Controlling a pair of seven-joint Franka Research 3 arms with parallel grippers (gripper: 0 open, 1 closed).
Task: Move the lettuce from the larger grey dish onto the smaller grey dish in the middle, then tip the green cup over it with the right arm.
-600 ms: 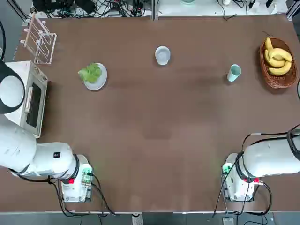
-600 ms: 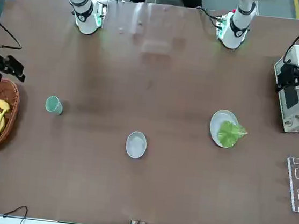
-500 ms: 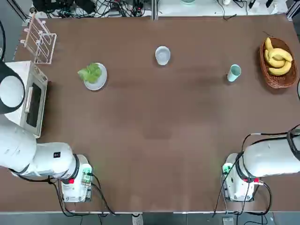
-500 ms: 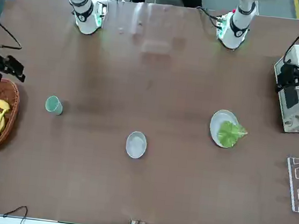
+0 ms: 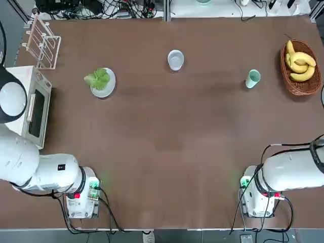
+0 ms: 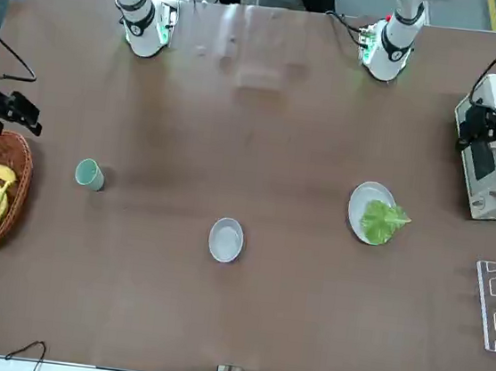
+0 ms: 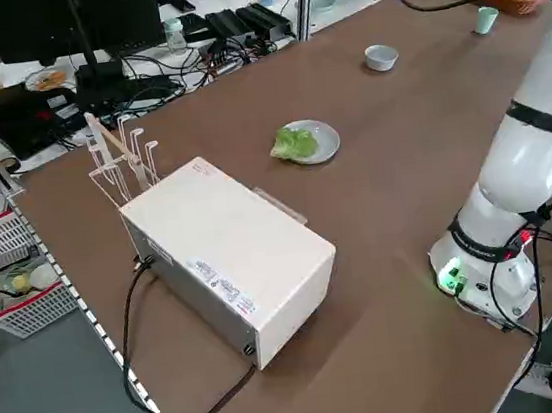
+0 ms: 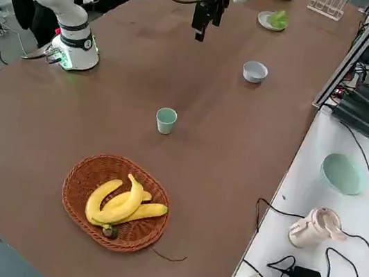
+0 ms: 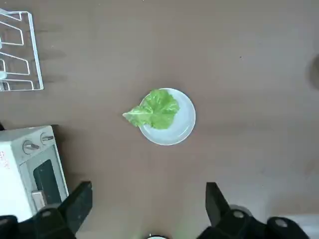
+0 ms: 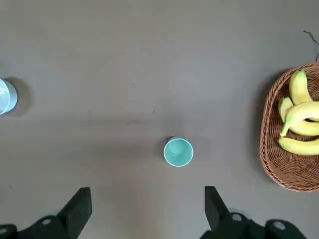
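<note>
The lettuce (image 5: 97,78) lies on the larger grey dish (image 5: 108,89) at the table's far left, its leaves hanging over the rim. At the far middle sits the smaller grey dish (image 5: 175,59), a small bowl with nothing in it. The green cup (image 5: 252,78) stands upright at the far right. My left gripper (image 9: 149,188) hangs open high above the lettuce (image 9: 154,108), holding nothing. Open too, my right gripper (image 10: 147,191) hovers high over the cup (image 10: 178,152), well apart from it.
A white oven (image 5: 30,106) and a white wire rack (image 5: 43,43) stand along the left edge. A wicker basket (image 5: 315,83) with bananas (image 5: 301,66) sits at the far right, beside the cup. Both arm bases (image 5: 81,195) stand at the near edge.
</note>
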